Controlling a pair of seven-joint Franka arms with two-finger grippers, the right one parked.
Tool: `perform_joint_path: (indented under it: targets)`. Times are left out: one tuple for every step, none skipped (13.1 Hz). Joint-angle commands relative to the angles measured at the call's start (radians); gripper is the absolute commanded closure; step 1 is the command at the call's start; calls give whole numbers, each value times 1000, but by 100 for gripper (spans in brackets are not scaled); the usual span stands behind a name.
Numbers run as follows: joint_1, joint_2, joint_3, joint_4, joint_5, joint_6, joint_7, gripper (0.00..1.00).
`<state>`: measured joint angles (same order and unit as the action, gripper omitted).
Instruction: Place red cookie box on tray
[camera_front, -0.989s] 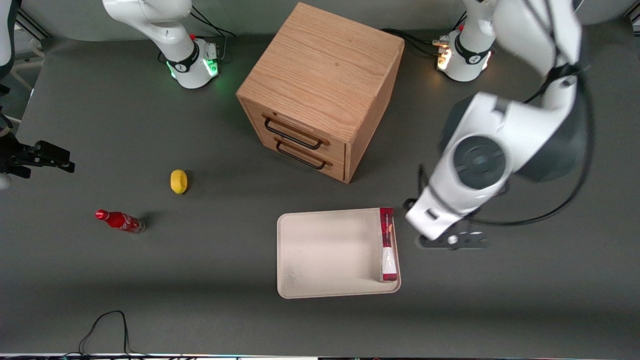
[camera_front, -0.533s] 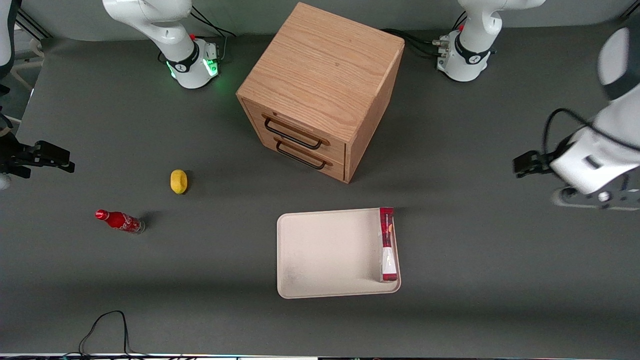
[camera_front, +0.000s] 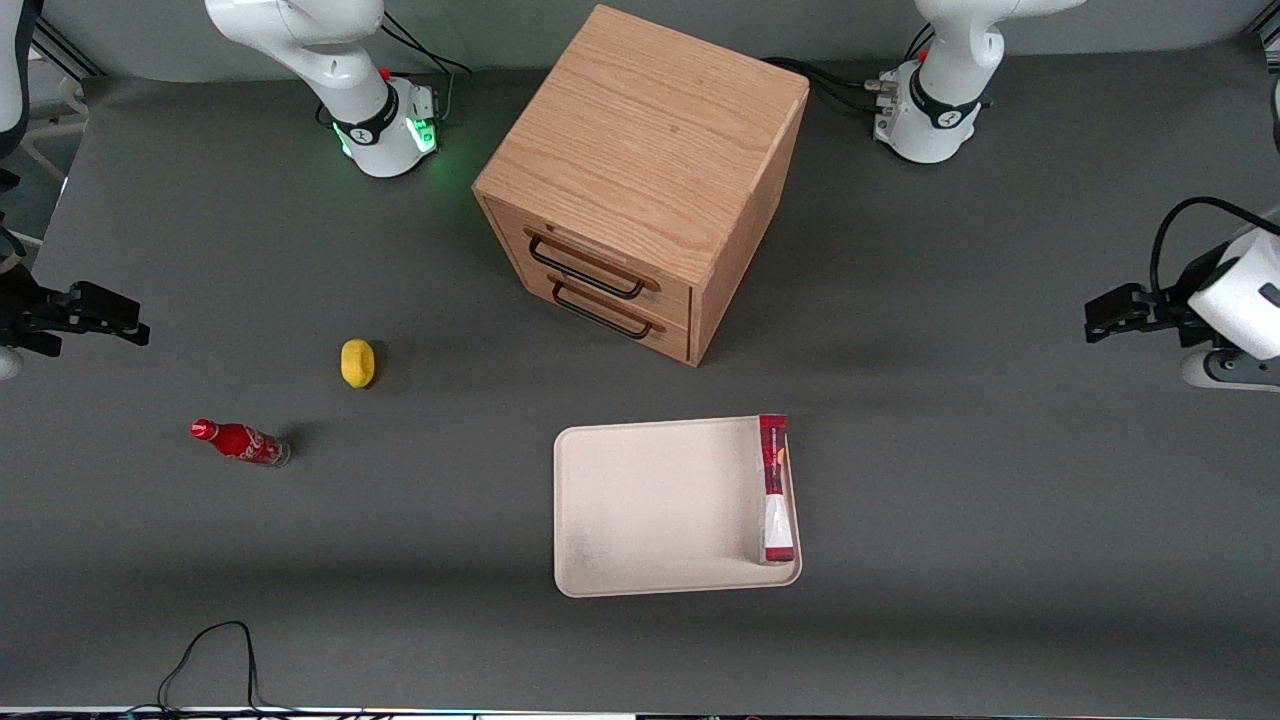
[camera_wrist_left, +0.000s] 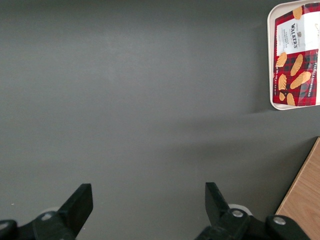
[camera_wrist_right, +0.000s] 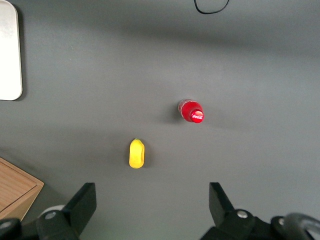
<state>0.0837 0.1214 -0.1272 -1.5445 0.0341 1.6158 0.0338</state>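
A: Box first: where does it sit?

B: The red cookie box (camera_front: 775, 489) is in the tray (camera_front: 650, 505), along the short rim toward the working arm's end of the table. In the front view it looks propped on edge, leaning against that rim rather than lying flat. The wrist view shows its printed face (camera_wrist_left: 297, 60) inside the tray's rounded corner (camera_wrist_left: 272, 102).

A: What could go wrong from here?

B: As I judge it, the lean is the weak spot. A knock to the tray or a sweep of the arm close over it could tip the box flat, or outward over the low rim onto the table. Left alone, it looks settled, and the task seems done.

A: And the jaws?

B: The gripper (camera_front: 1105, 325) hangs well apart from the box, out at the working arm's end of the table. Its fingers (camera_wrist_left: 80, 200) stand spread wide over bare table, holding nothing.

A: Anything else close?

B: The wooden cabinet (camera_front: 640, 180) stands near the tray, farther from the front camera.
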Motion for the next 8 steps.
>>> perform_joint_path:
  targets:
    - [4,-68,0,-72,-25,32,-5,0]
    - [1,-68,3,-63,-28,30,-6,0]
    - [-15,-69,15,-56,-28,26,-11,0]
    - [-47,-77,41,-57,-23,24,-11,0]
    - [-94,-89,85,-57,-19,21,-12,0]
    - [-132,-95,125,-57,-26,21,-14,0]
    - [-153,-98,150,-57,-26,22,-29,0]
    - [-165,-98,155,-58,-19,26,-57,0]
